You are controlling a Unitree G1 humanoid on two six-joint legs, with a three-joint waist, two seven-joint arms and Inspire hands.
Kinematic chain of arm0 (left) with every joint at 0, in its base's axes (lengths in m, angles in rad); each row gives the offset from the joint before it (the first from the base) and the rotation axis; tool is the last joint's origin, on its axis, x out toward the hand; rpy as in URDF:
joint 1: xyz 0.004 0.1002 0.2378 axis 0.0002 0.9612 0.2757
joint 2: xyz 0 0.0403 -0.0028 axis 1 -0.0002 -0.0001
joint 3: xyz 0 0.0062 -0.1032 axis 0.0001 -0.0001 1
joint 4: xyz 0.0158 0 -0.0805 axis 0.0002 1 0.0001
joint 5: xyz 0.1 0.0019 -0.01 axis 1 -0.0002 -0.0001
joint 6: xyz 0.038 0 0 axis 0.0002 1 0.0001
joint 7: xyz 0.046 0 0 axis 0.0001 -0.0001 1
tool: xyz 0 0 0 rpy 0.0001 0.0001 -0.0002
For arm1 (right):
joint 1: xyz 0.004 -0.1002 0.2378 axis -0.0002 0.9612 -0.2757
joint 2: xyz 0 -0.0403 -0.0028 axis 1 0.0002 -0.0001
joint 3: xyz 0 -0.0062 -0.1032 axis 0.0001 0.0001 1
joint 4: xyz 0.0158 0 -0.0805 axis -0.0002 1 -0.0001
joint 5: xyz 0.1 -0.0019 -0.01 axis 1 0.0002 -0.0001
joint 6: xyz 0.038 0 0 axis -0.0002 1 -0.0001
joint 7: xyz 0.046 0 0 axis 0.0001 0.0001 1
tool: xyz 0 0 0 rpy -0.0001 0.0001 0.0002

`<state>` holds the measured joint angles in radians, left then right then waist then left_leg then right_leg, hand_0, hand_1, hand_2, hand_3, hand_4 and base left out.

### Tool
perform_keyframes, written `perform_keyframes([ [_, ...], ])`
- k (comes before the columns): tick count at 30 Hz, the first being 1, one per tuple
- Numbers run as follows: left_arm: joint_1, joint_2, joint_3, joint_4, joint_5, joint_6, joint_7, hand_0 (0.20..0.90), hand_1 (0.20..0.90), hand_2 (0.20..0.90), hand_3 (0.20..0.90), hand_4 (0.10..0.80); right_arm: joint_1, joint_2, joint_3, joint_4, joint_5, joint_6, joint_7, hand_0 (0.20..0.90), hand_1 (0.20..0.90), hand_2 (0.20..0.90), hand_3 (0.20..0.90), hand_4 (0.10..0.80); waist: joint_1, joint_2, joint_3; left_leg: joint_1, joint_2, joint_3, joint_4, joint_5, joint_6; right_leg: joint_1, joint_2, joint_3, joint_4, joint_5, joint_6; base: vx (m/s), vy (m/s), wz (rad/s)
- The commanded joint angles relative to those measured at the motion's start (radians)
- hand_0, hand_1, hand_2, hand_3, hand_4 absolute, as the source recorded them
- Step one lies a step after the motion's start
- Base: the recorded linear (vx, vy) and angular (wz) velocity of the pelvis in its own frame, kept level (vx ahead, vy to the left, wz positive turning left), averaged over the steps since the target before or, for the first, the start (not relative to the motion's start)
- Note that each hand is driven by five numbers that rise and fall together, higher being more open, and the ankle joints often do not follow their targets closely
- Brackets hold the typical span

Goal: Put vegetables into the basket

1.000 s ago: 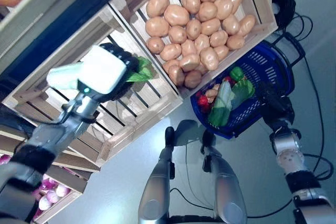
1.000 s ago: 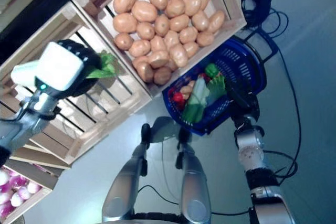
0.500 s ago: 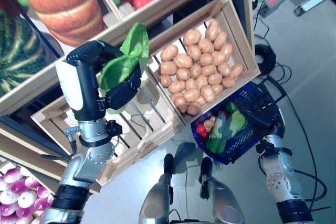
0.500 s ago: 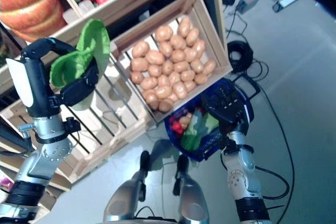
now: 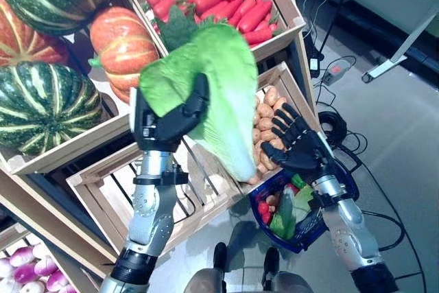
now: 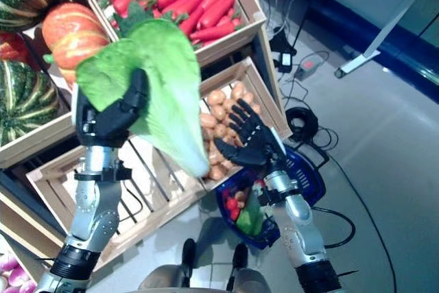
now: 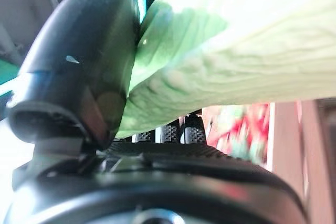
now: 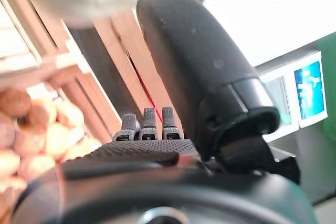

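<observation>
My left hand [image 5: 164,118] is shut on a big green leafy cabbage [image 5: 216,87] and holds it high in front of the vegetable stand; the pale stalk end points down towards the potato crate. The cabbage also shows in the left wrist view [image 7: 231,61], pressed against the thumb [image 7: 79,56]. My right hand [image 5: 302,145] is open, fingers straight and spread, raised just right of the cabbage's lower end and above the blue basket [image 5: 343,176]. The basket stands on the floor and holds a green-and-white leafy vegetable [image 5: 285,214], red round ones and a small green one.
The wooden stand [image 5: 103,183] with its slatted crates fills the left and centre. The potato crate [image 5: 291,87] sits just behind my right hand and above the basket. Grey floor lies to the right, with a white table leg [image 5: 405,46] at far right.
The camera has tilted up. My left hand has raised the cabbage higher and towards the right. My right hand has lifted from the basket's rim to beside the cabbage.
</observation>
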<state>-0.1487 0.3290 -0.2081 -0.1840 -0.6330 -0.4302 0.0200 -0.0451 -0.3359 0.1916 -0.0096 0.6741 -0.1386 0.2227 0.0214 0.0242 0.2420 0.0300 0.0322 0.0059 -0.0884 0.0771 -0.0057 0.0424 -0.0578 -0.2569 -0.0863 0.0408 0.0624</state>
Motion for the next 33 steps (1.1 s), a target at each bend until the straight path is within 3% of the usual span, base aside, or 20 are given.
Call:
perform_keyframes([
  [1,-0.029,0.011,-0.014,-0.062,-0.012,-0.032,-0.083,0.3,0.3,0.3,0.3,0.4,0.023,-0.026,0.062,-0.121,0.001,-0.013,0.113,0.9,0.9,0.9,0.9,0.8,0.006,-0.038,-0.193,0.002,0.002,0.02,0.001,-0.053,-0.035,0.032,-0.094,0.014,0.003,0.036,0.054,0.09,-0.016,-0.02],
  [14,-0.028,0.086,-0.074,-0.088,-0.042,0.02,-0.26,0.3,0.3,0.3,0.3,0.4,0.035,-0.118,0.167,-0.118,0.022,0.214,0.296,0.9,0.9,0.9,0.9,0.8,0.016,-0.045,-0.234,0.022,0.016,0.033,0.001,-0.06,-0.039,0.047,-0.102,0.016,-0.001,0.037,0.062,0.047,-0.011,-0.01],
  [20,-0.034,0.126,-0.087,-0.093,-0.035,0.006,-0.283,0.3,0.3,0.3,0.3,0.4,0.026,-0.157,0.166,-0.094,0.086,0.216,0.294,0.9,0.9,0.9,0.9,0.8,0.019,-0.05,-0.242,0.028,0.02,0.034,0.001,-0.06,-0.04,0.052,-0.1,0.02,-0.001,0.039,0.063,0.017,-0.004,-0.01],
  [27,0.007,0.182,0.019,-0.095,0.002,0.01,-0.235,0.3,0.3,0.3,0.3,0.4,0.093,-0.208,0.031,-0.113,0.104,0.222,0.231,0.9,0.9,0.9,0.9,0.8,0.001,-0.053,-0.246,0.03,0.024,0.044,0.001,-0.057,-0.04,0.05,-0.097,0.031,-0.001,0.043,0.063,0.021,-0.006,-0.05],
  [33,0.053,0.177,0.116,-0.075,0.036,0.011,-0.206,0.3,0.3,0.3,0.3,0.4,0.149,-0.181,-0.081,-0.12,0.141,0.205,0.187,0.9,0.9,0.9,0.9,0.8,-0.011,-0.053,-0.25,0.028,0.028,0.05,0.001,-0.058,-0.039,0.047,-0.094,0.04,-0.001,0.04,0.061,0.005,-0.002,-0.05],
])
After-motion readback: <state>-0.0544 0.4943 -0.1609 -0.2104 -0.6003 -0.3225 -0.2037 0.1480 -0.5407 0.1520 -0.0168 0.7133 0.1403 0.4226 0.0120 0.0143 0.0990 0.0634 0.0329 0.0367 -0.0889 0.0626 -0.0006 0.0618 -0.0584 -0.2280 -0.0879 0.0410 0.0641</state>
